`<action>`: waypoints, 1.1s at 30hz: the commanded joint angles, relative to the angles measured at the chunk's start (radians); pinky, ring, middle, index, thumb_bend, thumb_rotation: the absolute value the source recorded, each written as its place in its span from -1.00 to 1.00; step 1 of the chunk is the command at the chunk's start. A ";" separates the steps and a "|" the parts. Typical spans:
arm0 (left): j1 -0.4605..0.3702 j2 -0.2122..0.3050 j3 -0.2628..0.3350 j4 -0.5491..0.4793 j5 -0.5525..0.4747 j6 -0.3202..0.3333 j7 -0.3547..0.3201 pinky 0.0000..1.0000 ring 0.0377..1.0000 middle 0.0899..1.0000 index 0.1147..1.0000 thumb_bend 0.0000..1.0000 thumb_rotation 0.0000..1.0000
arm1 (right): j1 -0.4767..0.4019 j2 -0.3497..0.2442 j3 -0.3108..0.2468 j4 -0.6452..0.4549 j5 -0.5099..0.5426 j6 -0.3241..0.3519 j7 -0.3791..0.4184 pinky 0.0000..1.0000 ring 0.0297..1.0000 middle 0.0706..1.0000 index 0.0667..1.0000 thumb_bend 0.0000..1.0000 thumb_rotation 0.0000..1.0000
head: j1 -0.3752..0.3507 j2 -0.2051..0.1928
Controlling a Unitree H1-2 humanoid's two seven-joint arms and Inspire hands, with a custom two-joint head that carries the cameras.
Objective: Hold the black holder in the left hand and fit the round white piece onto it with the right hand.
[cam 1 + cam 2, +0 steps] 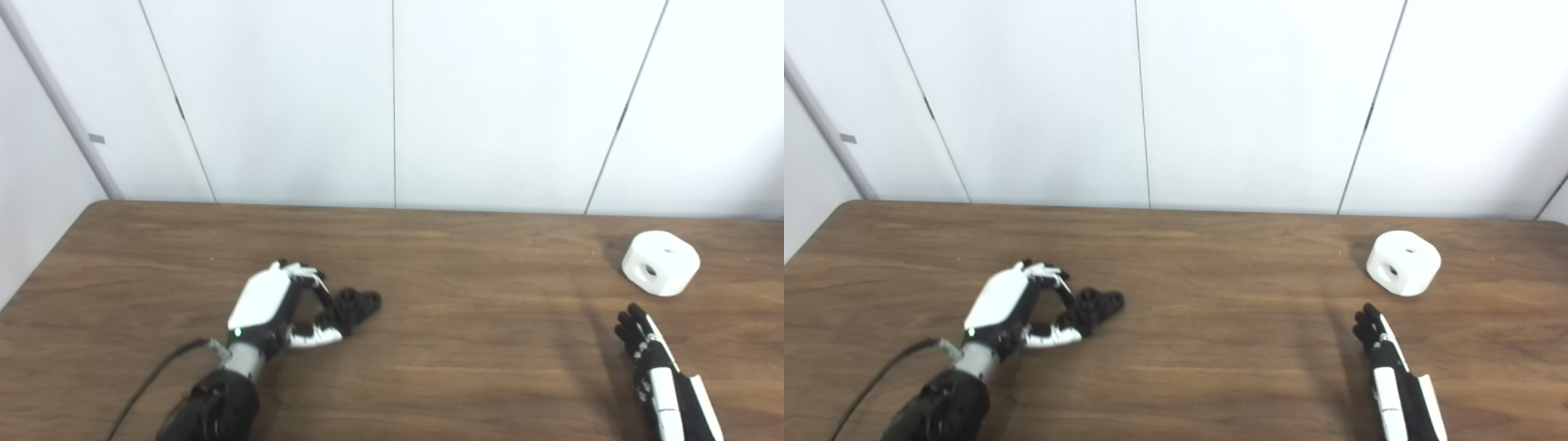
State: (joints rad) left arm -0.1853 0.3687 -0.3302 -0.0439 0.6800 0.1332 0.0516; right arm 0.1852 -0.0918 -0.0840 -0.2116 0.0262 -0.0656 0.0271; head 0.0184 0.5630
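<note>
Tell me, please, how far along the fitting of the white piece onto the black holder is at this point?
Early stage. The left hand has its fingers around the black holder, which looks still low at the table, so the grasp seems made or nearly so. The right hand is open and empty, just short of the round white piece, which lies untouched. Left: pick up that piece and fit it onto the holder.

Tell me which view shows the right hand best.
The right eye view: the right hand lies further inside the picture. In the left eye view it sits close to the right corner, cropped about as much by the bottom edge.
</note>
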 commanded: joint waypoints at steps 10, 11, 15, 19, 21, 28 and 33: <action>0.049 -0.041 -0.076 -0.137 0.092 -0.058 -0.094 1.00 0.77 0.53 -0.16 0.04 -0.90 | 0.007 0.027 0.021 -0.050 -0.007 0.006 -0.021 1.00 0.90 0.88 0.88 0.05 0.96 | -0.025 0.038; 0.054 -0.046 -0.082 -0.143 0.097 -0.061 -0.098 1.00 0.77 0.53 -0.16 0.04 -0.90 | 0.006 0.026 0.021 -0.053 -0.006 0.009 -0.023 1.00 0.90 0.89 0.88 0.05 0.96 | -0.027 0.041; 0.081 -0.065 -0.104 -0.165 0.115 -0.069 -0.119 1.00 0.77 0.54 -0.16 0.04 -0.90 | 0.001 0.025 0.022 -0.064 -0.008 0.018 -0.028 1.00 0.89 0.88 0.87 0.05 0.96 | -0.035 0.053; 0.104 -0.072 -0.125 -0.168 0.133 -0.099 -0.124 1.00 0.78 0.54 -0.16 0.04 -0.90 | -0.004 0.022 0.022 -0.068 -0.010 0.020 -0.034 1.00 0.87 0.86 0.85 0.05 0.94 | -0.042 0.061; 0.113 -0.069 -0.137 -0.165 0.137 -0.123 -0.125 1.00 0.78 0.55 -0.16 0.04 -0.90 | -0.006 0.019 0.024 -0.072 -0.012 0.025 -0.034 1.00 0.87 0.87 0.86 0.02 0.95 | -0.050 0.070; 0.129 -0.071 -0.153 -0.170 0.145 -0.150 -0.135 0.99 0.77 0.54 -0.16 0.04 -0.90 | -0.015 0.017 0.016 -0.106 -0.021 0.073 -0.044 1.00 0.88 0.87 0.86 0.03 0.96 | -0.079 0.094; 0.135 -0.074 -0.151 -0.164 0.149 -0.160 -0.137 0.97 0.76 0.53 -0.17 0.04 -0.90 | -0.033 0.009 0.001 -0.137 -0.020 0.111 -0.056 1.00 0.90 0.87 0.85 0.01 0.91 | -0.085 0.102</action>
State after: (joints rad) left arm -0.0593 0.2919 -0.4705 -0.1993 0.8130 -0.0014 -0.0640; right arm 0.1713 -0.0867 -0.0717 -0.2973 0.0082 0.0536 -0.0202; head -0.0644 0.6627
